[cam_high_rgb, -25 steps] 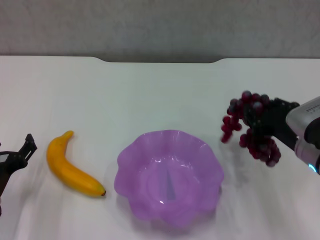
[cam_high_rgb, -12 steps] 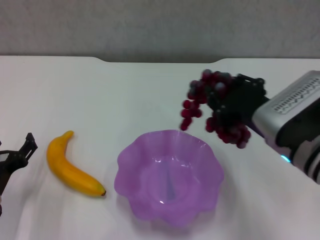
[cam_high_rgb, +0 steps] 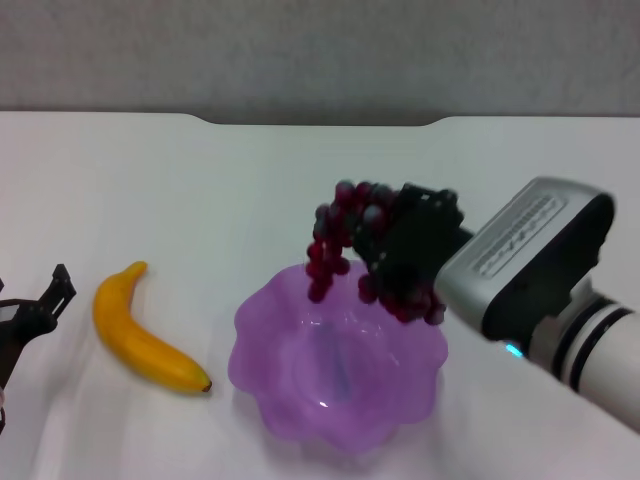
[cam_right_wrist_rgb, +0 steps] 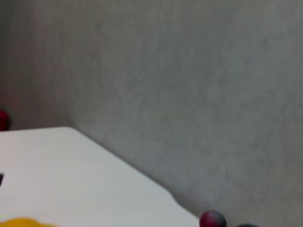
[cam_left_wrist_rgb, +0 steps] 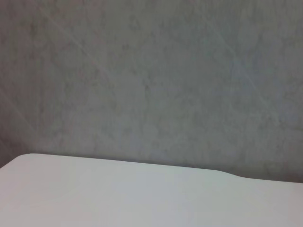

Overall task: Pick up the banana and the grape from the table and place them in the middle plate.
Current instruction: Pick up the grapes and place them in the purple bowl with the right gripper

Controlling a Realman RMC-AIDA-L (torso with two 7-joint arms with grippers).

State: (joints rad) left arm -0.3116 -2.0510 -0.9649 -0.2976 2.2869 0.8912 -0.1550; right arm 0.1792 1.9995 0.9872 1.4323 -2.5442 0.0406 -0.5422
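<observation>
In the head view my right gripper (cam_high_rgb: 400, 250) is shut on the grape (cam_high_rgb: 345, 235), a bunch of dark red-purple grapes. It holds the bunch in the air over the far rim of the middle plate (cam_high_rgb: 270, 400), a translucent purple scalloped bowl. A strand of grapes hangs down toward the plate's inside. The banana (cam_high_rgb: 140, 335) lies on the white table (cam_high_rgb: 200, 190) to the left of the plate. My left gripper (cam_high_rgb: 35, 315) rests at the left edge, left of the banana. The right wrist view shows a few grapes and a sliver of banana (cam_right_wrist_rgb: 23, 222).
The table's far edge has a shallow notch (cam_high_rgb: 320, 121) before a grey wall. The left wrist view shows only the table (cam_left_wrist_rgb: 118, 194) and wall.
My right gripper has carried the grape leftward and nearer, from right of the plate to over its far rim. The banana, the plate and the left arm have not moved.
</observation>
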